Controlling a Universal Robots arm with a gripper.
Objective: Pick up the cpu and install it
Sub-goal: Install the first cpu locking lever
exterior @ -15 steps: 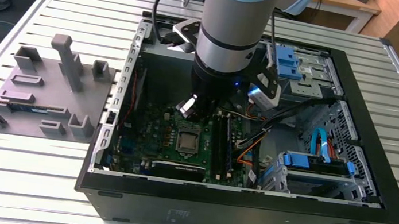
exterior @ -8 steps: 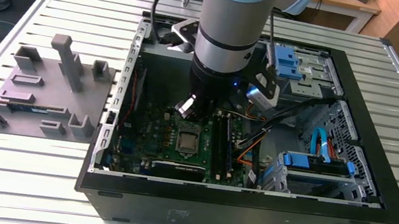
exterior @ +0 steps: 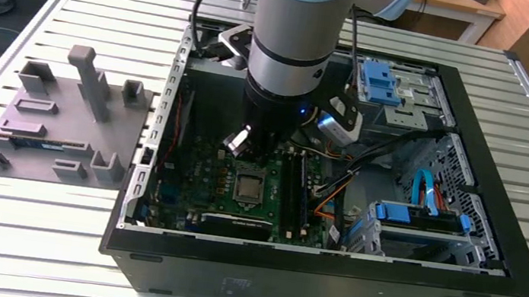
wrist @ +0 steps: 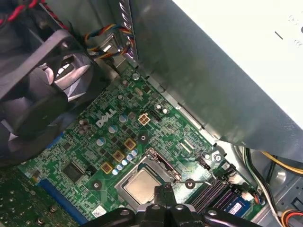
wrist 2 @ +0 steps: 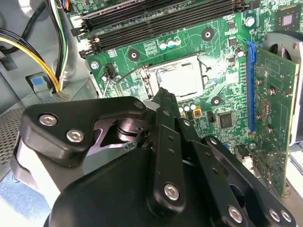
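One arm (exterior: pixel 294 37) reaches straight down into the open computer case (exterior: pixel 456 250) that lies on our slatted desk (exterior: pixel 8 230), its wrist vertical and the claw (exterior: pixel 256 150) low over the green motherboard (exterior: pixel 207 179). We see the claw's black linkage in the second wrist view (wrist 2: pixel 163 97), with its fingertips drawn close together to a narrow point; nothing sits between them. The tips meet.

We find the cpu (exterior: pixel 248 186) lying flat in the socket frame (wrist: pixel 163 166) on the motherboard, just beyond the claw's tip and apart from it in both wrist views. It is a small square chip with a pale silver-grey metal top (wrist 2: pixel 182 79), dull and slightly reflective, inside a darker rim (wrist: pixel 140 186). The frame's thin wire lever (wrist: pixel 201 180) sticks out away from it. A grey parts fixture (exterior: pixel 62 129) stands on the desk to the exterior view's left of the case.
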